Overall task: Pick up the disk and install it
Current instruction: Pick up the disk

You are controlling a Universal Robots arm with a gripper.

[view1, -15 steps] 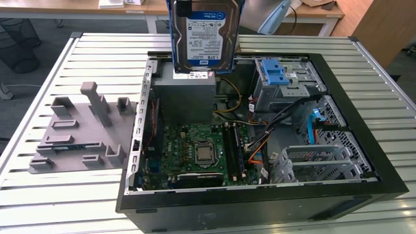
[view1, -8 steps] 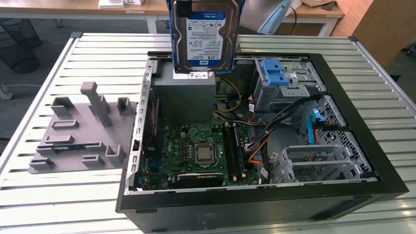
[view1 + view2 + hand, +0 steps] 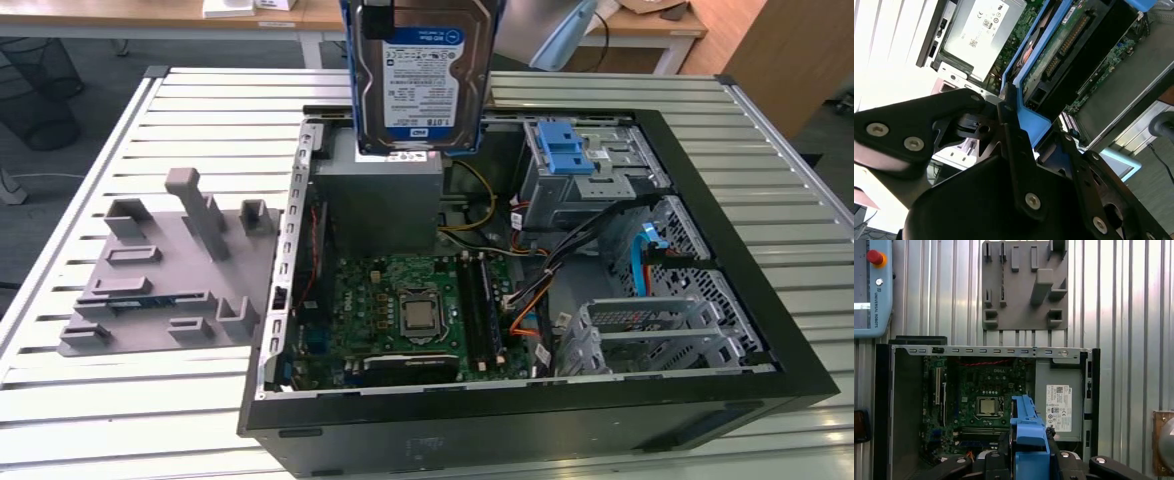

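You had a pale slatted metal table filling most of the exterior view. Along the top edge behind it stood light wooden desks. A black mesh wastebasket sat on dark grey floor at upper left, a wooden panel at upper right

Slatted table: open PC case + grey jig.

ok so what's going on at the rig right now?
The arm's gripper is clamped on the disk by its blue carrier, holding it upright in the air above the open computer case, roughly over the grey power supply. It isn't in a bay yet. A grey fixture plate lies on the slatted table beside the case, at the exterior view's left.
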